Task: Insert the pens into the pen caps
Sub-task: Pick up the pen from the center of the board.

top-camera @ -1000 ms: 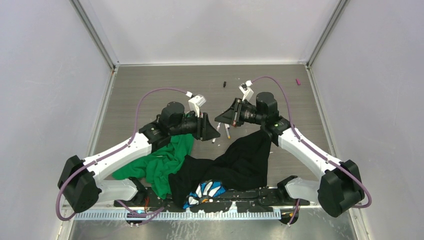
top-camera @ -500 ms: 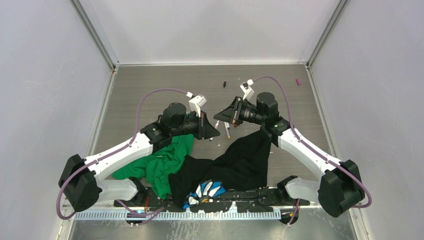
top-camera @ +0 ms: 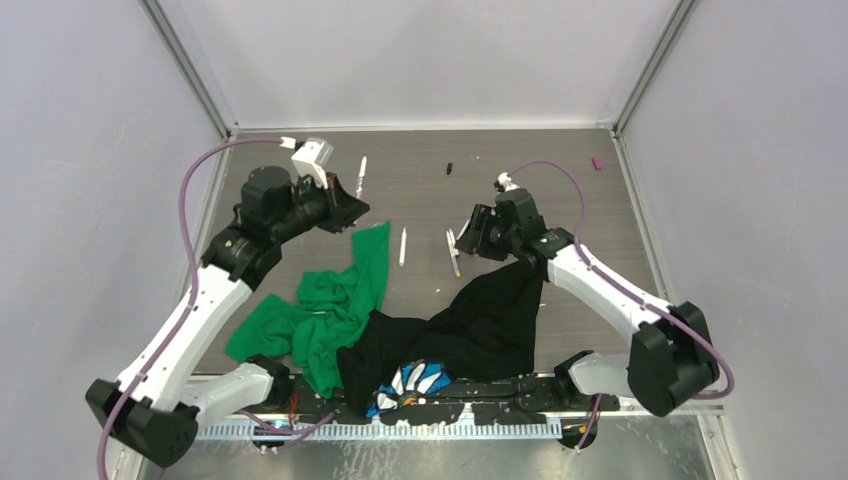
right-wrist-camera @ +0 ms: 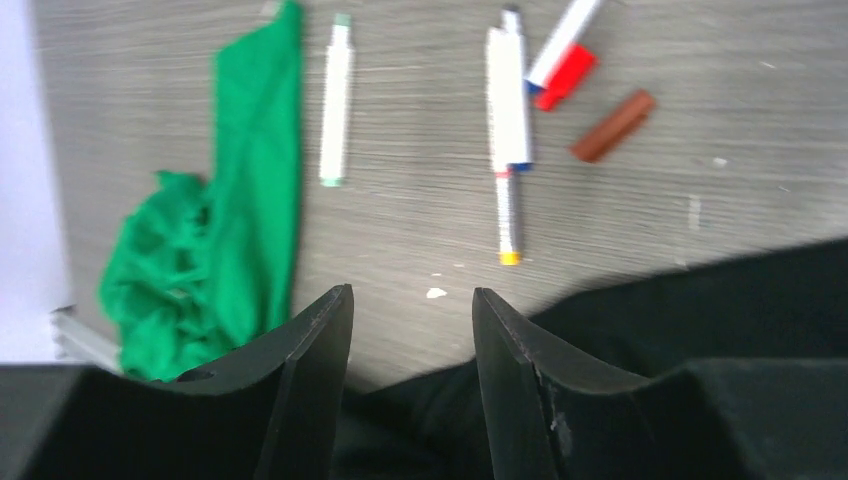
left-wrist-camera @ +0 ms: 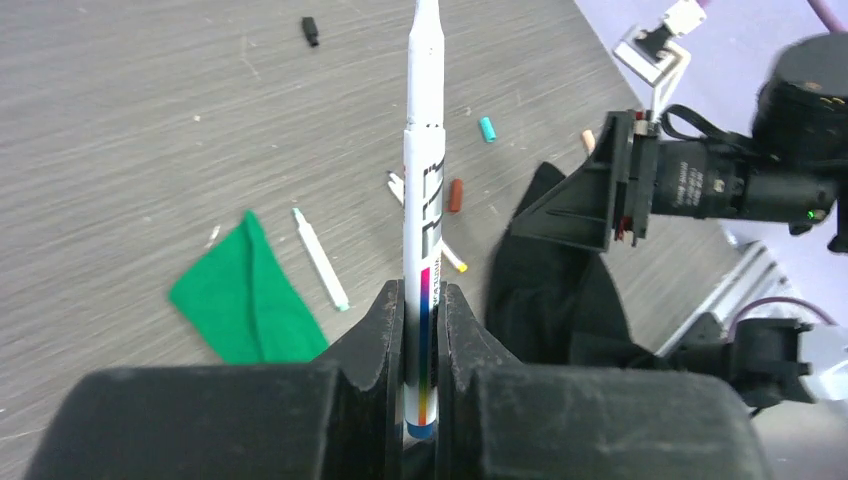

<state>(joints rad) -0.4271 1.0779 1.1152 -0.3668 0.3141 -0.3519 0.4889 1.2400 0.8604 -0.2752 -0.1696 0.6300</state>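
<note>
The left gripper (left-wrist-camera: 421, 310) clamps a pen (left-wrist-camera: 422, 200); the right gripper (right-wrist-camera: 412, 310) hangs parted, empty. Next, the right likely must fetch a cap (right-wrist-camera: 613, 125).

Each arm, the left arm (top-camera: 190, 320) and the right arm (top-camera: 605, 295), consists of white moulded link shells joined by black cylindrical joint housings (top-camera: 668, 362). A purple cable (top-camera: 186, 215) is routed outside each arm and terminates in a white connector (top-camera: 288, 143) near the wrist. The left wrist carries a white camera block (top-camera: 316, 153). The left gripper (left-wrist-camera: 422, 300) and the right gripper (right-wrist-camera: 412, 300) have matt black, wedge-shaped fingers (right-wrist-camera: 312, 385) with flat inner faces. A black actuator on the right arm bears small white lettering (left-wrist-camera: 700, 182) and a green indicator light (left-wrist-camera: 808, 214). Both bases are black and are mounted on a ribbed silver rail (top-camera: 400, 428).
</note>
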